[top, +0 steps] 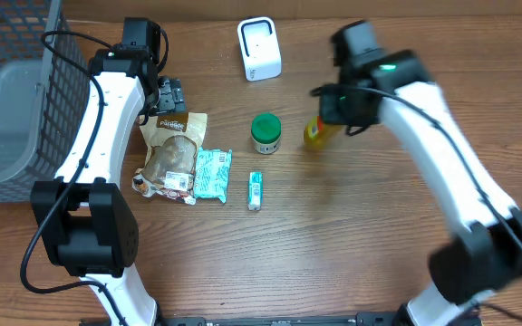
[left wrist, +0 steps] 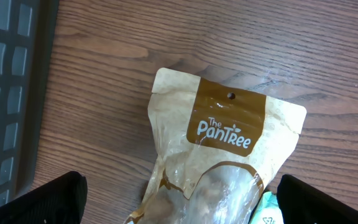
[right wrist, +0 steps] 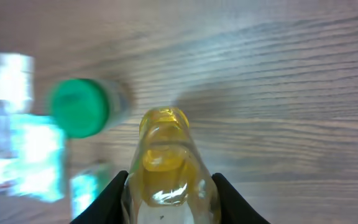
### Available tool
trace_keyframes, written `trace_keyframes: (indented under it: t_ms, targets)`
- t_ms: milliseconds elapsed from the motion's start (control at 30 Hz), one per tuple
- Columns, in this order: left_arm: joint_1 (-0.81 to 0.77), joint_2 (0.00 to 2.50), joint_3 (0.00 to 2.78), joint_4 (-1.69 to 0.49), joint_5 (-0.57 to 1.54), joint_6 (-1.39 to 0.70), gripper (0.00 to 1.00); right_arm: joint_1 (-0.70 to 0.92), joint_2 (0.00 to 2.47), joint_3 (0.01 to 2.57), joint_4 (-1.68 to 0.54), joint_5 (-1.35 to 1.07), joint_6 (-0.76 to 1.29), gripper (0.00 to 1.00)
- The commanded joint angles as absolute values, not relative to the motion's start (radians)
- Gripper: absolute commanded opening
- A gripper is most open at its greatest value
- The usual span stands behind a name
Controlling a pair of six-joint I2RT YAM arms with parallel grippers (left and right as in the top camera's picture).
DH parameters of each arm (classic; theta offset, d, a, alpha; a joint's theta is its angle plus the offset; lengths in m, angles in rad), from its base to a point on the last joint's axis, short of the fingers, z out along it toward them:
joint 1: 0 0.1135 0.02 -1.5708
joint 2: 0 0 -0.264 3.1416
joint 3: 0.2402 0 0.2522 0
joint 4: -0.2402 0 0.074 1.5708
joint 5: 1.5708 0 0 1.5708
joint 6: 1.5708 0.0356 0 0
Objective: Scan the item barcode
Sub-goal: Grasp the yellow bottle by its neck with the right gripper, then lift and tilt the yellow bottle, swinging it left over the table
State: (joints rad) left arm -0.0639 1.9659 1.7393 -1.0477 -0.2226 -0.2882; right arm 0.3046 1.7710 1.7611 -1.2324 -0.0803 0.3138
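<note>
The yellow bottle (right wrist: 163,155) sits between the fingers of the right gripper (right wrist: 169,196), which press its two sides low in the right wrist view, so the jaws are closed narrow on it. From overhead the bottle (top: 315,134) lies right of centre, just right of a green-lidded jar (top: 265,132), its far end tucked under the right gripper (top: 341,110). That arm reaches in from the lower right corner, elbow bent, wrist tipped down over the bottle. The bottle is off the table. The arm's head is smeared by blur, and so is the left part of its wrist view.

The white scanner (top: 258,49) stands upright at the far edge, well apart from the bottle.

The left arm stretches forward along the basket (top: 16,91). The left gripper (top: 170,96) points down with jaws wide and nothing between them, above the top edge of a brown pouch (left wrist: 229,124). Only the two fingertips (left wrist: 48,199) show at the lower corners. A teal packet (top: 212,173) and a small tube (top: 255,191) lie beside the pouch.
</note>
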Motion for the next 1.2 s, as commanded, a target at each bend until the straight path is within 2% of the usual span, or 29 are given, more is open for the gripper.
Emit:
trace_keyframes:
  t_ms: [0, 100, 167, 367, 1167]
  targets:
    - [-0.068, 1.962, 1.751, -1.046, -0.243, -0.288, 1.00, 0.233, 1.664, 1.789, -1.237, -0.389, 0.305, 0.23]
    - [-0.068, 1.962, 1.751, -1.046, -0.243, -0.288, 1.00, 0.180, 1.647, 1.789, -1.245, -0.589, 0.276, 0.22]
    - [-0.068, 1.962, 1.751, -1.046, -0.243, -0.288, 1.00, 0.152, 1.648, 1.786, -1.250, -0.767, 0.182, 0.20]
    - [-0.068, 1.962, 1.751, -1.046, -0.243, -0.288, 1.00, 0.149, 1.649, 1.784, -1.293, -0.992, 0.139, 0.20]
    - [-0.068, 1.962, 1.751, -1.046, -0.243, -0.288, 1.00, 0.151, 1.649, 1.780, -1.456, -1.011, 0.065, 0.14]
